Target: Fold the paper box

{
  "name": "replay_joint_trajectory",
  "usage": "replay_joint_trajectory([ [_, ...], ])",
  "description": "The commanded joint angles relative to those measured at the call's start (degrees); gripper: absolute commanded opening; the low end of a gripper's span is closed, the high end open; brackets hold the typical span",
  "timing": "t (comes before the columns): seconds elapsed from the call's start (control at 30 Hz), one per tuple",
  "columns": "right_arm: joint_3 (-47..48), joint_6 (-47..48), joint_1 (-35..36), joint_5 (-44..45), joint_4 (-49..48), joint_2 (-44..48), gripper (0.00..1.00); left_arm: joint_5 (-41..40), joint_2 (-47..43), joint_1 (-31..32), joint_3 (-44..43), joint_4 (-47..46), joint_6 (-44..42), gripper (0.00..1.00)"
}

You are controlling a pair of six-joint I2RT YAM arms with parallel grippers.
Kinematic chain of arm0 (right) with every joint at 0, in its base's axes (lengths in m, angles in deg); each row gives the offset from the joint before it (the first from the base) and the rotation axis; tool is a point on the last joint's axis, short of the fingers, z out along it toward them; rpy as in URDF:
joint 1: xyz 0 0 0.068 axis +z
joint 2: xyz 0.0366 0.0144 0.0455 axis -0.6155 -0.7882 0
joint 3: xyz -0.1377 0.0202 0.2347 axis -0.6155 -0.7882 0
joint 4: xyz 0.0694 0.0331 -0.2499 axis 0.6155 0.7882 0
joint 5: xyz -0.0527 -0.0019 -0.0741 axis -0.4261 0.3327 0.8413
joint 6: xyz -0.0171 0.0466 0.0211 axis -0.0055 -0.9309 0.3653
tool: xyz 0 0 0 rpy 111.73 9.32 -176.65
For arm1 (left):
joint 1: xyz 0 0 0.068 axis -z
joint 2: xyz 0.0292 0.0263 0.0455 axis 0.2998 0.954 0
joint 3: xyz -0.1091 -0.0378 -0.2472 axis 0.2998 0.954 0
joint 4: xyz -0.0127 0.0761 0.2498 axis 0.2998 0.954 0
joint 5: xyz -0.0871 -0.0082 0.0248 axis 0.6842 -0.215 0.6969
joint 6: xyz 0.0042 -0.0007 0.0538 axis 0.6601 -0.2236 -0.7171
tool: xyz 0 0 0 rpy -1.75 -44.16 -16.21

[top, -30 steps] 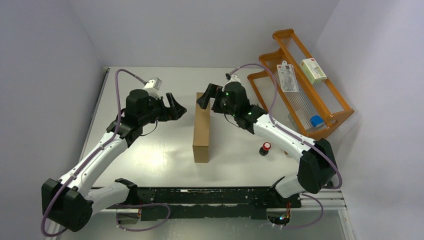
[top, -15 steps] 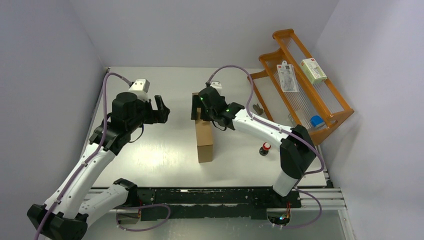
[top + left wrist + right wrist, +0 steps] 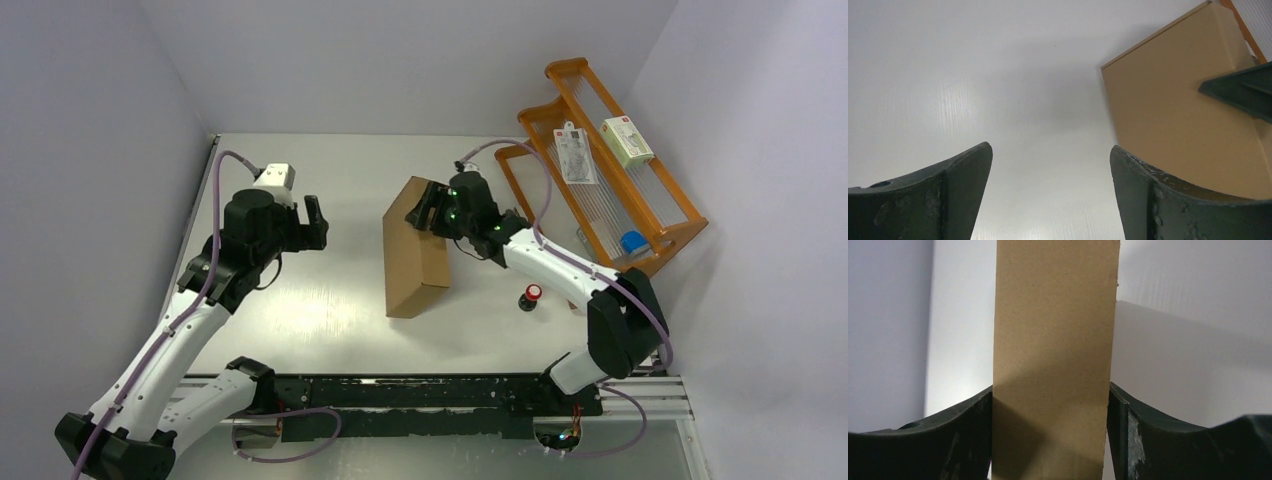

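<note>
Where the right gripper (image 3: 432, 208) clamps the far end of the paper box (image 3: 415, 255), tilted at the middle of the desk (image 3: 320, 300), we see the left gripper (image 3: 316, 222) wide open and empty, left of it.

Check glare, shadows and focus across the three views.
Top external: sharp, even light, with a soft glare patch on the table left of the paper box. Left wrist: the left hand looms dark, and there is a faint shadow on the table beside the box. Right wrist: a dark shadow crosses the box's lower part between the fingers of the right hand; the cardboard grain is in focus.
</note>
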Motion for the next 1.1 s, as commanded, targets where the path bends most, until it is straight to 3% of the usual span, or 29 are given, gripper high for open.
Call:
replay_joint_trajectory([
  [0.0,-7.73,-11.01,-2.54,-8.85,-20.46,3.70,0.59,-1.52,-2.22,-1.17,1.11,-0.22,-0.98,0.92],
  [0.2,-14.70,-21.56,-2.76,-7.02,-41.62,0.22,0.59,-0.42,-3.68,-3.57,2.51,-1.15,-0.40,0.92],
  [0.47,-18.11,-33.00,-0.38,-3.71,-63.33,-14.14,0.57,5.21,-4.52,-9.81,4.73,-2.68,0.24,0.92],
  [0.63,-20.19,-34.25,0.07,-3.00,-67.49,-20.23,0.61,8.03,-4.78,-12.87,5.41,-3.60,0.23,0.91],
  [0.73,-22.49,-32.71,-0.08,-2.22,-67.09,-20.87,0.70,8.18,-4.64,-13.33,5.19,-3.36,0.18,0.91],
  [0.93,-25.30,-26.43,-1.02,0.16,-57.56,-17.51,0.99,8.95,-4.69,-13.68,5.14,-3.43,-0.14,0.91],
  [1.07,-26.10,-22.92,-1.64,0.69,-49.90,-14.71,1.00,9.57,-4.87,-13.82,5.20,-3.64,-0.44,0.91],
])
